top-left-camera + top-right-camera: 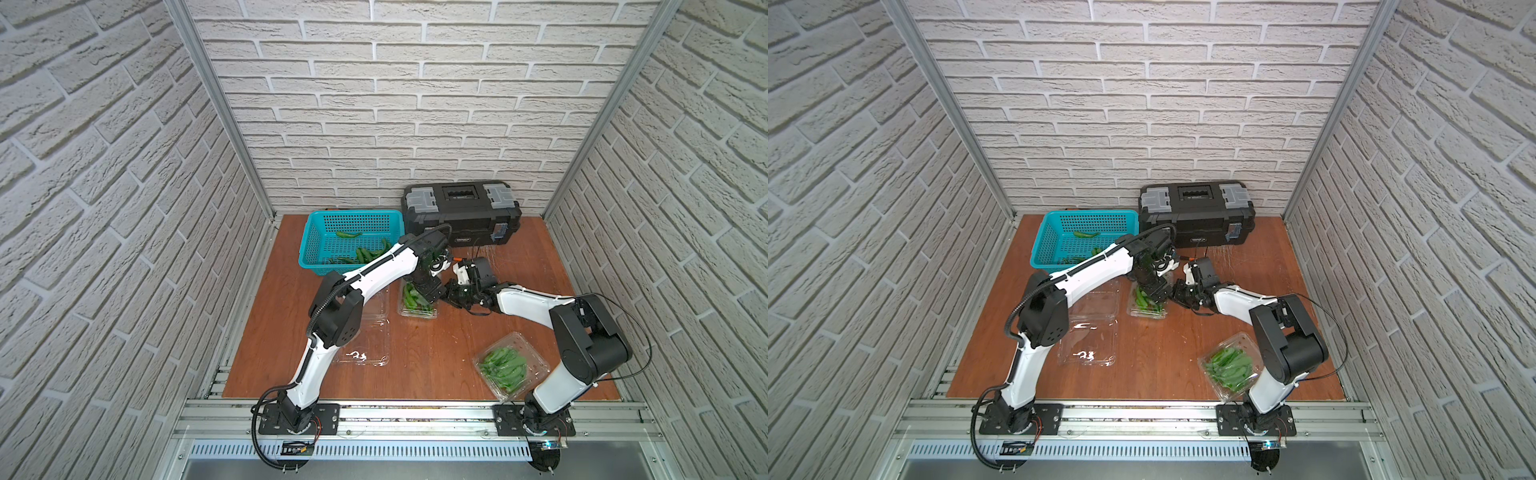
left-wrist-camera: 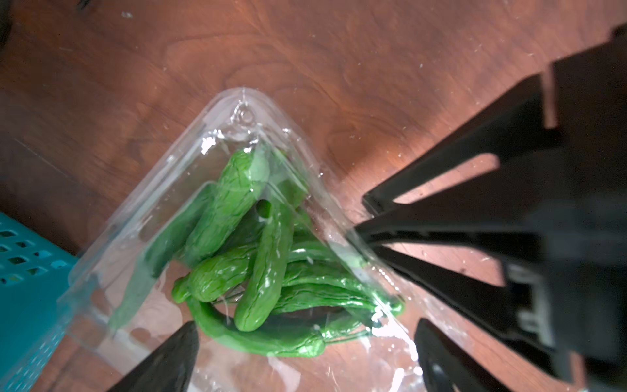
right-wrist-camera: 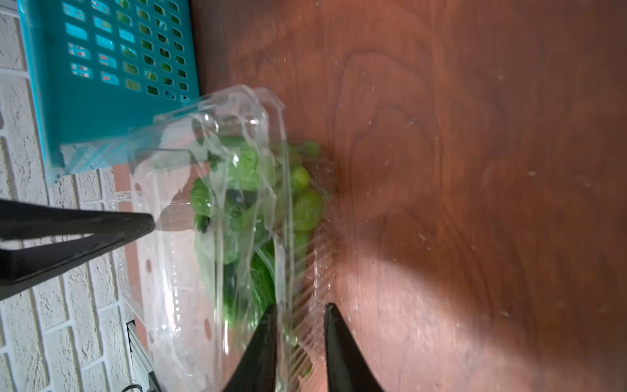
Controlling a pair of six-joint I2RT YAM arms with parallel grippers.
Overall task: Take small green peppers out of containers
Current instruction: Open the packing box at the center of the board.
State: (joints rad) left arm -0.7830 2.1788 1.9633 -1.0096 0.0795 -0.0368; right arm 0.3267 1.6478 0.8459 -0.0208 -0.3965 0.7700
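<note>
Several small green peppers (image 2: 264, 258) are lying in the middle clamshell punnet (image 2: 244, 101). Left end effector (image 2: 307, 325) is hanging wide above them — right end effector (image 3: 300, 305), narrowly parted, is straddling its rim; advising pinning it before pinching one pepper.

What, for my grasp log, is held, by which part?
Left pincer holds nothing. Right pincer straddles the rim of the middle container; grip cannot be told.

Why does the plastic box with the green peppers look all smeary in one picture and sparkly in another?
In the right wrist view the container between the arms and its peppers are smeared by blur; in the left wrist view the peppers are sharp, with white glare spots on the clear plastic; in both top views the brick walls splay outward from wide-lens distortion.
</note>
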